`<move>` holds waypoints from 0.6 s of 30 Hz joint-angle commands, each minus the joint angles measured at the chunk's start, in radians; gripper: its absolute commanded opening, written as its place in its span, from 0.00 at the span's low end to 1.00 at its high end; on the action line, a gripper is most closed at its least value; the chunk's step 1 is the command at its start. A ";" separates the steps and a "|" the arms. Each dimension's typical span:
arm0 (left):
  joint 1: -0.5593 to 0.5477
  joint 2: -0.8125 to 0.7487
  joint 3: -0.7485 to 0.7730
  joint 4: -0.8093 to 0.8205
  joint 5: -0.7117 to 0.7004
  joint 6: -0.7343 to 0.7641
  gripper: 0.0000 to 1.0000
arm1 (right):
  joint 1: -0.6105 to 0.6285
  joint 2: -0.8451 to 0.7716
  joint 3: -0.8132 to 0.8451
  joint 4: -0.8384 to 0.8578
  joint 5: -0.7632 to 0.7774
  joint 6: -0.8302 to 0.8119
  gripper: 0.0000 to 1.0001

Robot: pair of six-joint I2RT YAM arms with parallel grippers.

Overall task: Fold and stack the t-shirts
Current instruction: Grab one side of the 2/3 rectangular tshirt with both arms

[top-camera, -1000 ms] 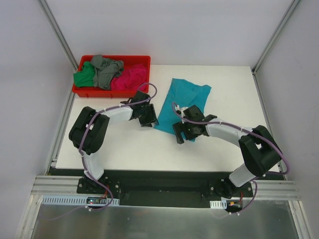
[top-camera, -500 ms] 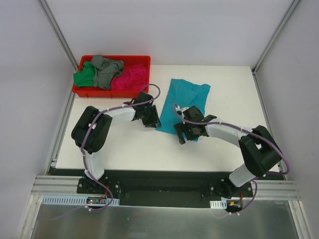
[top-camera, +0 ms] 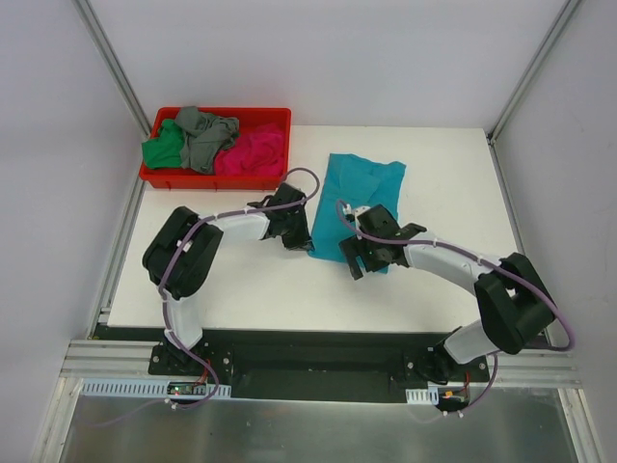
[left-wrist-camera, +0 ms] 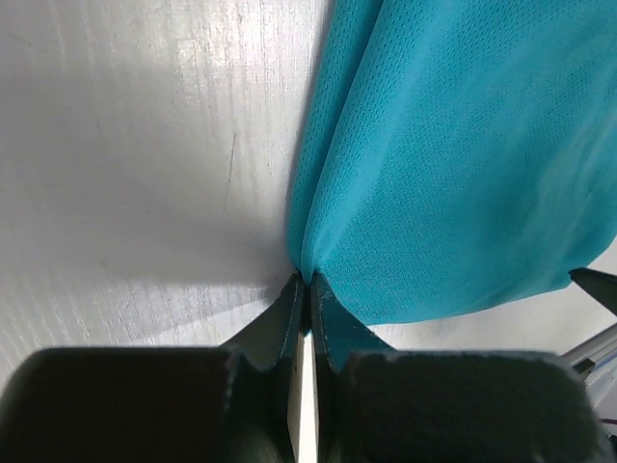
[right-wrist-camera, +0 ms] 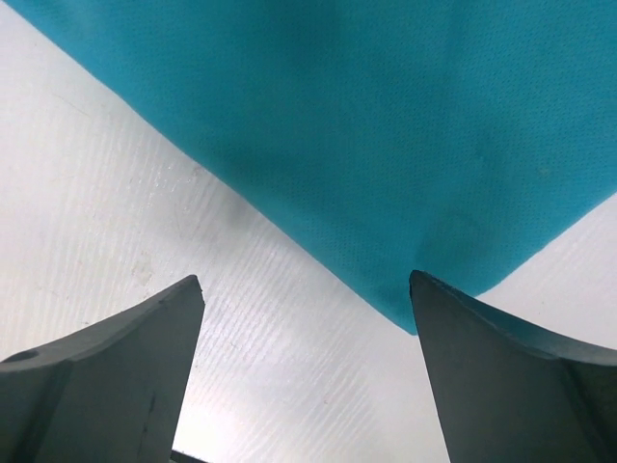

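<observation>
A teal t-shirt (top-camera: 362, 193) lies flat on the white table, folded lengthwise. My left gripper (top-camera: 297, 234) is shut on its near left edge; in the left wrist view the closed gripper (left-wrist-camera: 308, 282) pinches a fold of the teal cloth (left-wrist-camera: 463, 164) just above the table. My right gripper (top-camera: 359, 258) is open at the shirt's near corner. In the right wrist view it (right-wrist-camera: 307, 280) straddles the teal corner (right-wrist-camera: 366, 125), with one finger touching the cloth. Green (top-camera: 162, 149), grey (top-camera: 204, 135) and magenta-pink (top-camera: 253, 151) shirts lie crumpled in the bin.
The red plastic bin (top-camera: 193, 179) stands at the table's back left corner. The white table (top-camera: 241, 280) ends at metal frame rails on the left, right and near sides. Grey walls enclose the space.
My left gripper has moved right with the teal shirt's left edge, so the shirt's near part is further right. The right gripper has shifted slightly right over the near corner.
</observation>
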 commanded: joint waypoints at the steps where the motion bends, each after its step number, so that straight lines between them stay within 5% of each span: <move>1: -0.009 -0.035 -0.072 -0.062 -0.130 0.022 0.00 | 0.025 -0.080 0.016 -0.050 0.026 -0.054 0.89; 18: 0.032 -0.200 -0.222 -0.096 -0.147 0.053 0.00 | 0.202 0.111 0.103 -0.138 0.163 -0.013 0.75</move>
